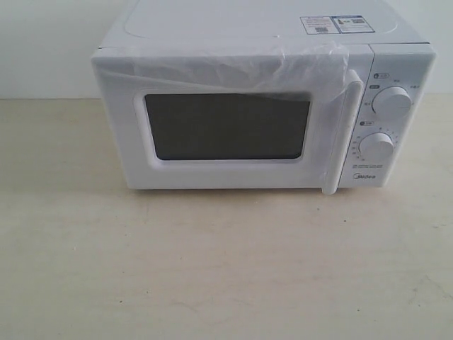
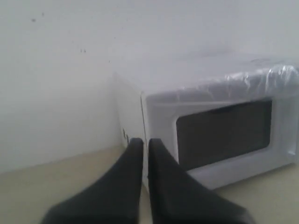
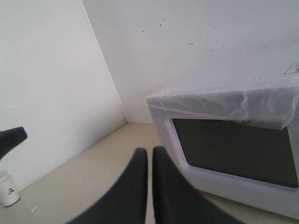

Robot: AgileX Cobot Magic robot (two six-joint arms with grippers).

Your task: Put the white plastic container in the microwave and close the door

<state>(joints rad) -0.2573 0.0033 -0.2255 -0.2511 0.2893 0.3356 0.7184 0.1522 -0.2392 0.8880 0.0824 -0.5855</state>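
The white microwave (image 1: 262, 106) stands at the back of the beige table, its door (image 1: 226, 127) shut, with a dark window, a vertical bar handle (image 1: 342, 134) and loose clear film along the top. The white plastic container stands at the left edge of the right wrist view. Neither arm appears in the exterior view. My left gripper (image 2: 145, 142) is shut and empty, held in front of the microwave's (image 2: 215, 126) left front corner. Likewise shut and holding nothing, my right gripper (image 3: 149, 151) hangs above the table, short of the microwave (image 3: 233, 140).
Two round knobs (image 1: 391, 101) sit on the microwave's right panel. The white plastic container stands near the wall in the right wrist view, with a dark part (image 3: 11, 137) above it. White walls close the back and side.
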